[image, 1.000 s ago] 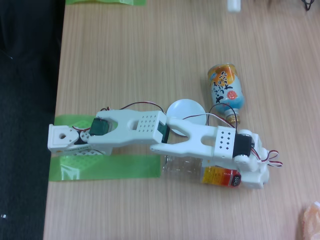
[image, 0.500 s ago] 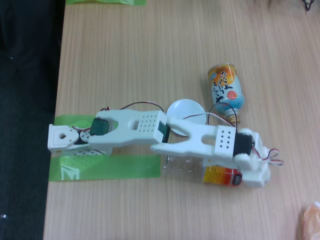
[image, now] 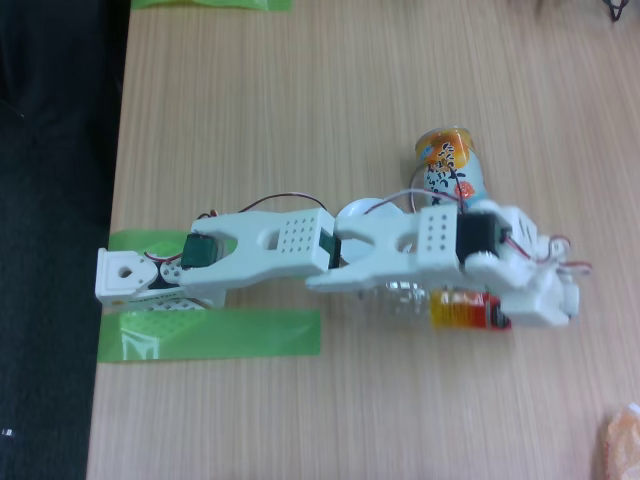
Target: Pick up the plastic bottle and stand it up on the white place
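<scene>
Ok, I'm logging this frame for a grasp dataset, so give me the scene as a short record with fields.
view: fixed view, looking down
surface: light wooden table
arm: white arm reaching toward the view's right
gripper: around the bottle's label end; jaws closed on it
target: long clear plastic bottle with red-yellow label, mostly under the arm
goal: small round white plate, largely covered
distractor: squat orange and light-blue bottle
other: green tape strip
</scene>
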Controlling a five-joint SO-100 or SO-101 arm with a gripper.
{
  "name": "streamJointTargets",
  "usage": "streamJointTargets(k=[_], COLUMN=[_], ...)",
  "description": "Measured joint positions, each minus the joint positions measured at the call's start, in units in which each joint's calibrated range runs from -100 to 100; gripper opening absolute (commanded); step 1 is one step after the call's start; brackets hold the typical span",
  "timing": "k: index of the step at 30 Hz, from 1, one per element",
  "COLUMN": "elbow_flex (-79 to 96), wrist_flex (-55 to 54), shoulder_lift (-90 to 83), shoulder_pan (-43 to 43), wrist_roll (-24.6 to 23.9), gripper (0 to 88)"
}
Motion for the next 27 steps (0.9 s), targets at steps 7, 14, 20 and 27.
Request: streamJointTargets(k=[7,14,20,27], elbow_flex=[-10.1,-10.2,-3.6,18.0], wrist_flex=[5.8,5.8,2.1,-12.0], shoulder_lift=[0.0,-0.4,-9.3,-23.5], shoulder_pan=[0.1,1.4,0.8,1.2], wrist_roll=[-0.5,-0.5,-3.2,-5.8], gripper=[12.1,11.9,11.9,11.9])
